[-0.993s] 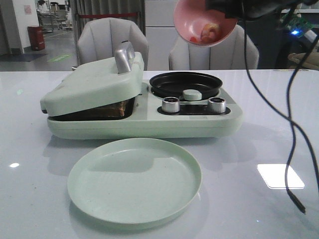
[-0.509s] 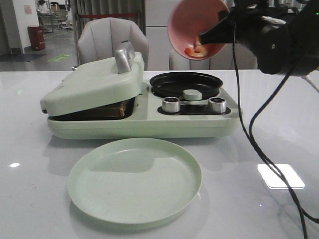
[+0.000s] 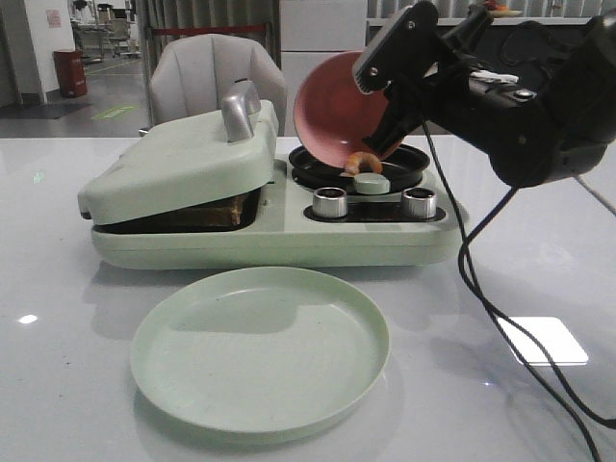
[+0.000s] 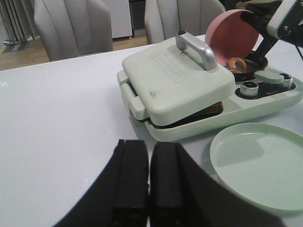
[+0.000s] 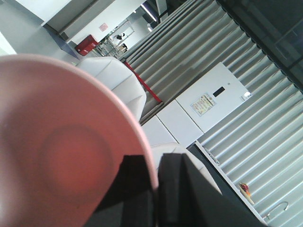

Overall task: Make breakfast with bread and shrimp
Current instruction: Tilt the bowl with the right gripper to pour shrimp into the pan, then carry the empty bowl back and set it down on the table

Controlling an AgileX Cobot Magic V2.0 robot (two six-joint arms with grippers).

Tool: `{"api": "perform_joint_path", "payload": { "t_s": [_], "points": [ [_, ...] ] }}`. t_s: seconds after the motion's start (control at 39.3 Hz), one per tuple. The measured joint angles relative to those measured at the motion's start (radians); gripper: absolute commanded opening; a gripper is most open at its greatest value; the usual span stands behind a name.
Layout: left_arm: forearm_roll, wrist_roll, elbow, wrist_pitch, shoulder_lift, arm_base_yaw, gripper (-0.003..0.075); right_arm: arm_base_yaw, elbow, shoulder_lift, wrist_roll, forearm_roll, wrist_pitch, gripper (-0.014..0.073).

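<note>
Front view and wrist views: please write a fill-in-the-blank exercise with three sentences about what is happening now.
1. The right gripper tips the pink bowl over the black ____.
2. A shrimp is leaving the bowl at its ____ rim.
3. The green plate in front of the machine holds ____.

Missing words: pan; lower; nothing
</note>
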Motion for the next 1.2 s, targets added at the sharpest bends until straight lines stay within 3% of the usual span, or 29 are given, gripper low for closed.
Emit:
{"api": "perform_joint_path", "payload": {
  "t_s": [0.1,0.25,0.36,0.43,0.64,0.92,1.2],
  "points": [
    [0.0,0.0,0.0,0.0,0.0,0.0,0.0114,0.002,-0.013,0.0,0.13,0.089,0.0,0.0137],
    [0.0,0.0,0.0,0.0,0.0,0.0,0.0114,0.002,-0.022,-0.005,0.527,0.289,0.001,0.0137],
    [0.0,0.0,0.0,0.0,0.0,0.0,0.0114,-0.005,-0.022,-0.026,0.724,0.342,0.073,0.0137],
    [0.0,0.0,0.0,0.0,0.0,0.0,0.0114,-0.005,-0.022,-0.059,0.8,0.35,0.185,0.0137],
    [0.0,0.0,0.0,0.0,0.0,0.0,0.0114,-0.005,-0.022,-0.207,0.839,0.35,0.606,0.0137],
    [0.0,0.0,0.0,0.0,0.0,0.0,0.0114,-0.013,-0.022,-0.465,0.84,0.343,1.068,0.0137],
    [0.0,0.0,0.0,0.0,0.0,0.0,0.0114,-0.142,-0.022,-0.531,0.84,0.332,1.441,0.0137]
  ]
}}
